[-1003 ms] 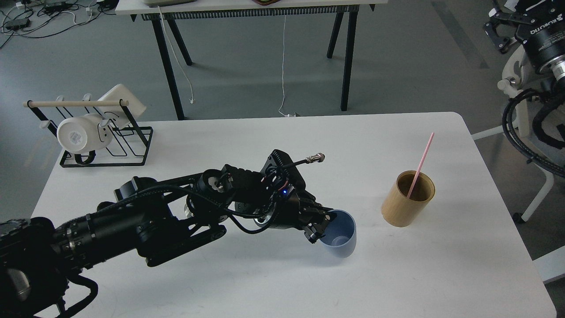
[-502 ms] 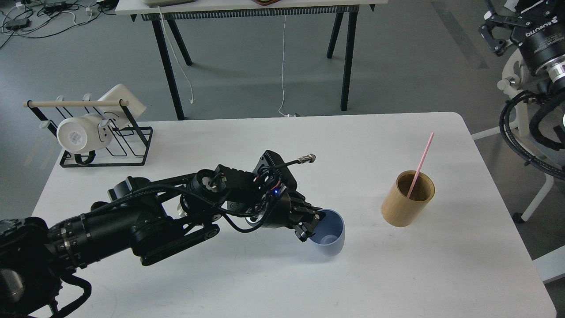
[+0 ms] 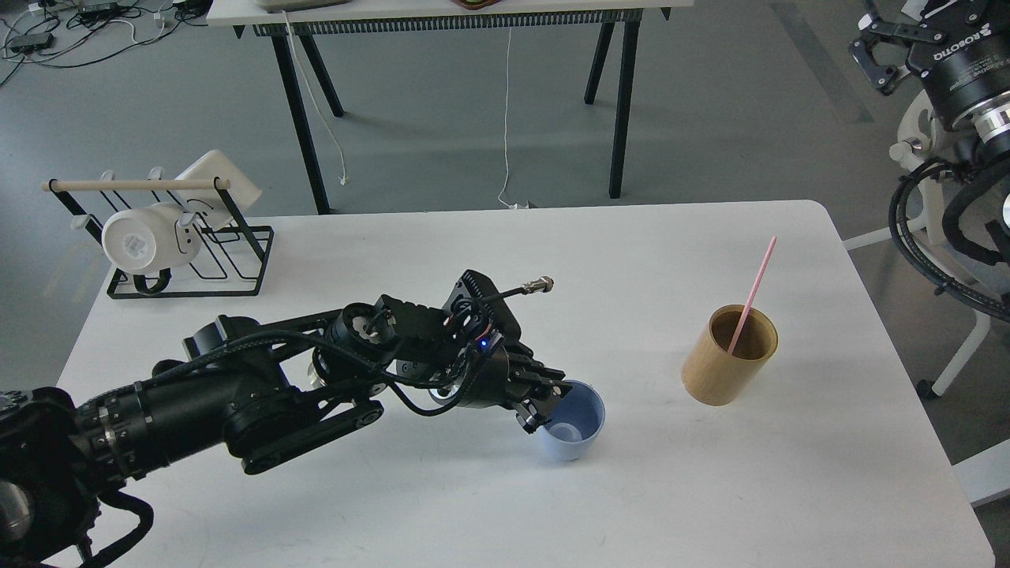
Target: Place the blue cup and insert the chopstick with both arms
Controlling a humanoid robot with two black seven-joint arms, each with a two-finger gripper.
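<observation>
The blue cup (image 3: 576, 432) stands nearly upright on the white table (image 3: 473, 505), a little right of the middle, its darker inside showing. My left gripper (image 3: 543, 404) comes in from the left and is shut on the cup's left rim. The one pink chopstick (image 3: 753, 285) leans in the tan cylindrical holder (image 3: 726, 371), to the right of the cup and apart from it. My right gripper (image 3: 872, 49) is off the table at the top right corner, high above the floor; its fingers cannot be told apart.
A black wire rack (image 3: 197, 260) with a pale wooden rod and white mugs (image 3: 146, 241) stands at the table's back left. A second table's black legs (image 3: 304, 118) stand behind. Cables and a white frame (image 3: 939, 229) are at the right edge.
My left gripper has drawn the blue cup to the left and tipped it from tilted to nearly upright. My right arm has shifted slightly left at the top right.
</observation>
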